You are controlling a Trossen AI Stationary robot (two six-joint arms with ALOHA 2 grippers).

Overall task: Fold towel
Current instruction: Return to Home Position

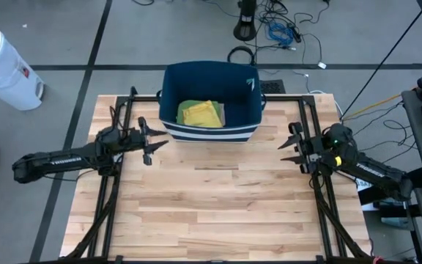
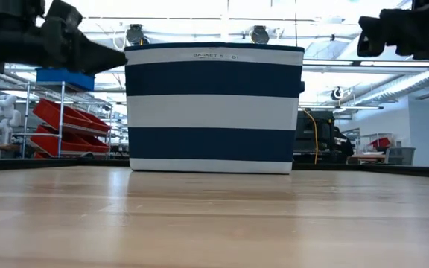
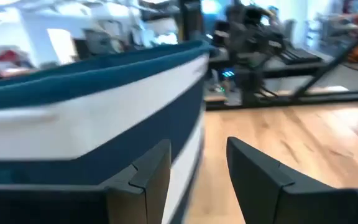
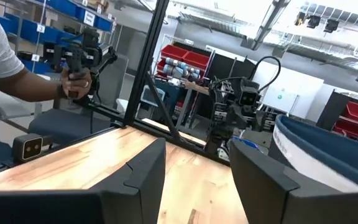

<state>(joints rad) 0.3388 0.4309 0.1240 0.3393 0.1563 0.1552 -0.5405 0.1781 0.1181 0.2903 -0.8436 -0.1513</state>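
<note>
The towels, a yellow and green folded stack, lay inside the bin, on its floor and nearer the wall that faced the arms. The bin was dark blue with white bands, and it stood upright at the far middle edge of the bench.

We saw the left pincer just beside the bin's near left corner, above the bench and not touching the cloth wall. In its wrist view its two fingers stood apart with a clear gap between them and held nothing, and the striped wall of the bin filled the left part of the space past them.

The right pincer hung on the opposite side of the bin, a little farther from it than the left one. Its fingers were likewise spread and empty, with the bin's rim off to one side.

From bench height we saw the bin square on, with a dark arm in each upper corner.

Past the side of the bench, a person in a white sleeve held a dark device. A white container stood on the floor, well to the left of the bin.
</note>
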